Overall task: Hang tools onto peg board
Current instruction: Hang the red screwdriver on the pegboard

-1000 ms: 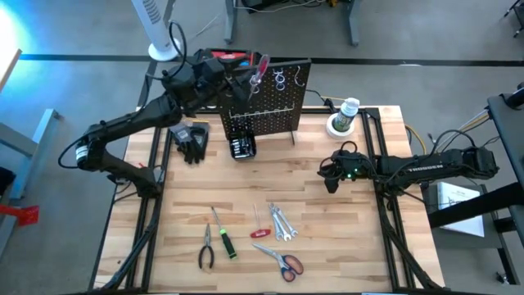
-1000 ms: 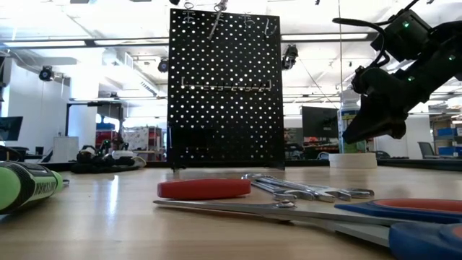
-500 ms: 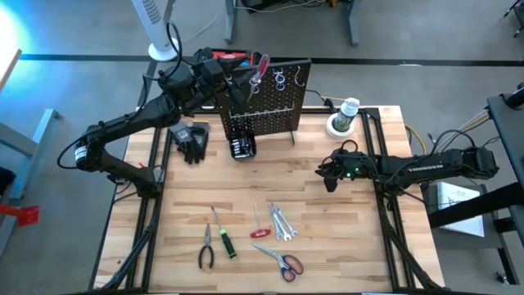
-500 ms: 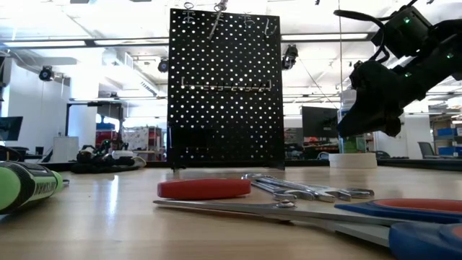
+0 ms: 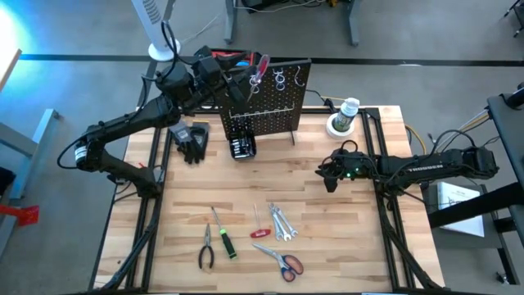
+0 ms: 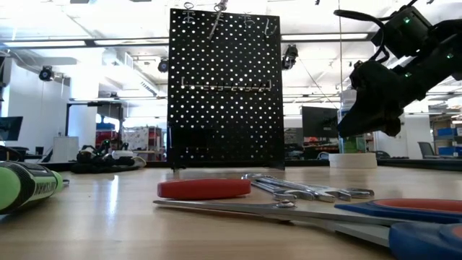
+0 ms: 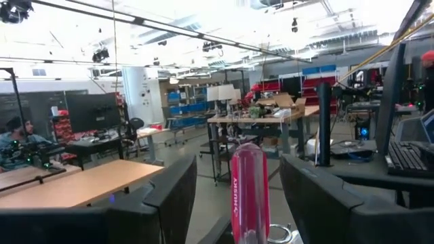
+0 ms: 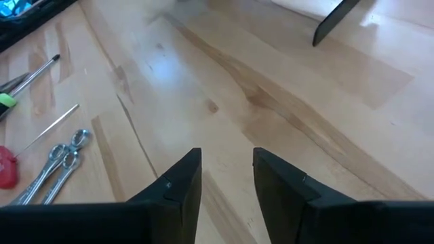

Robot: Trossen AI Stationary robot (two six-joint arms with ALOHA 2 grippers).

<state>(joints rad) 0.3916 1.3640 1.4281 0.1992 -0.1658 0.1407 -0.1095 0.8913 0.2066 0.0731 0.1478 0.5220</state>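
— Tools (image 5: 246,239) first, from overhead: most lie in a loose cluster on the table (image 5: 327,246) near its front edge; black-handled pliers (image 5: 205,247), a green-handled screwdriver (image 5: 223,236), silver wrenches (image 5: 281,222), red-handled scissors (image 5: 282,261). A red-handled screwdriver (image 5: 259,70) already sits in a holder at the top of the peg board (image 5: 267,98), which stands upright at the back of the table.

— And the arms?

— Left gripper (image 5: 219,75) is up beside that red handle at the board's top edge; right gripper (image 5: 329,173) hangs over bare wood, well apart from the cluster.

— From table level?

— Board (image 6: 224,88) in the middle distance; wrenches (image 6: 310,191) and scissors (image 6: 375,217) close in front; the right arm's gripper (image 6: 367,123) hovers off the wood, holding nothing.

— Left wrist view?

— Its fingers (image 7: 169,193) stand wide apart on either side of the red handle (image 7: 249,190), not touching it; I'd judge that tool placed and let go.

— Right wrist?

— Fingers (image 8: 182,177) parted with a plain gap and nothing between them; wrenches (image 8: 56,163) lie off to one side.

— So which step?

— One tool hung, the rest waiting, by my reckoning; next the right arm needs to reach toward the cluster, come down over one tool and close on it, while the left backs clear of the board without knocking the screwdriver.
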